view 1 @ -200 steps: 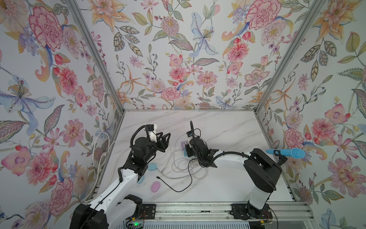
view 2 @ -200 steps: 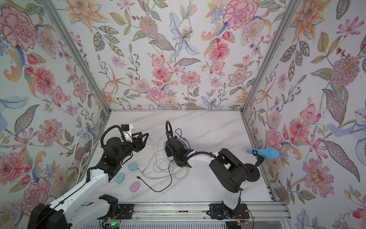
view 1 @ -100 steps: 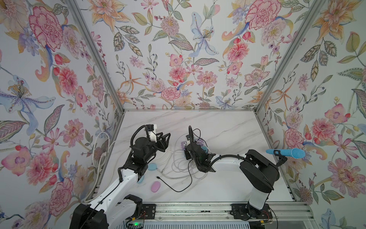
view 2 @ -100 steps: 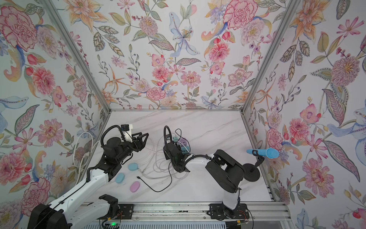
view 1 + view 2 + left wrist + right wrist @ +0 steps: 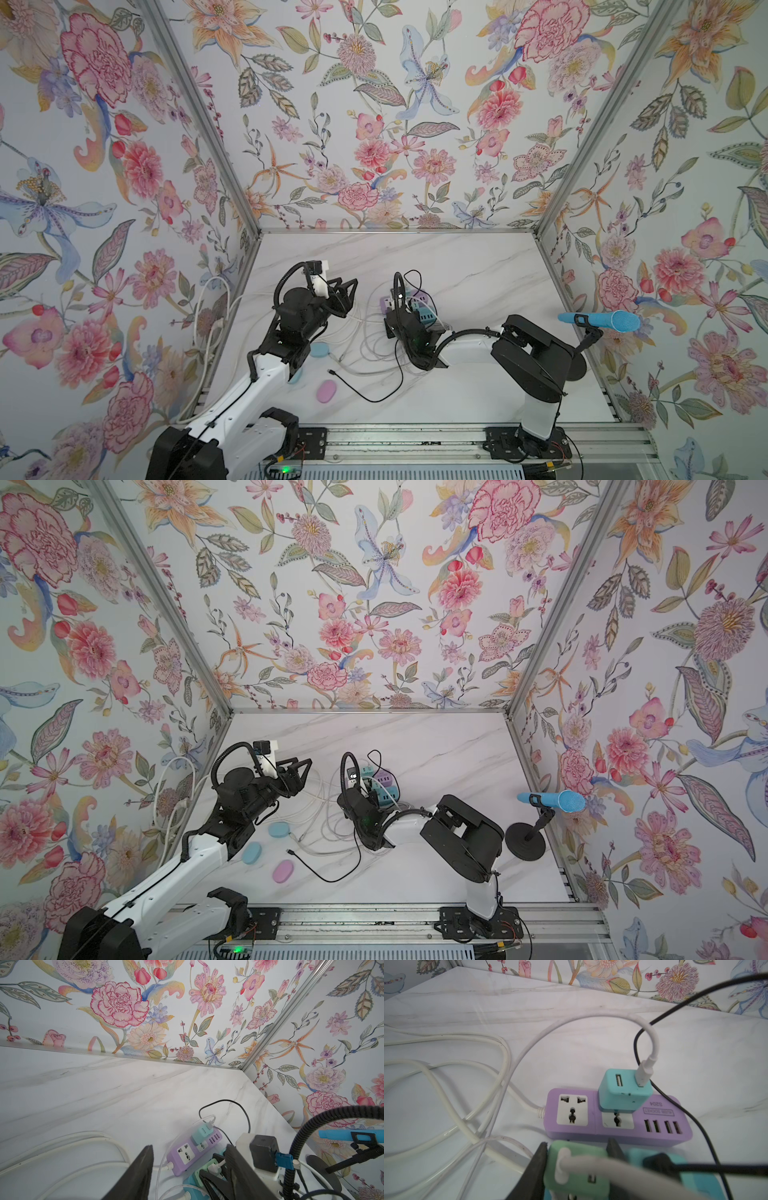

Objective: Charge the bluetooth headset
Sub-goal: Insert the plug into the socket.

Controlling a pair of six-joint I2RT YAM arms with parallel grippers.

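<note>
Mint-green charger (image 5: 583,1151) sits clamped in the right jaws, left jaws hang part-open, empty, and the pink oval case (image 5: 283,871), likely the headset, lies well apart from both, not yet cabled.

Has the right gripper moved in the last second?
Yes. The right gripper, clamped on the green charger, has sunk a little, near the purple power strip.

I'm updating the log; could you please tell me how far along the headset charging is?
Done: teal charger sits in purple strip. In hand: right pincer grips green charger; left pincer hangs open. Left: black cable end lies loose; pink case lies uncabled.
</note>
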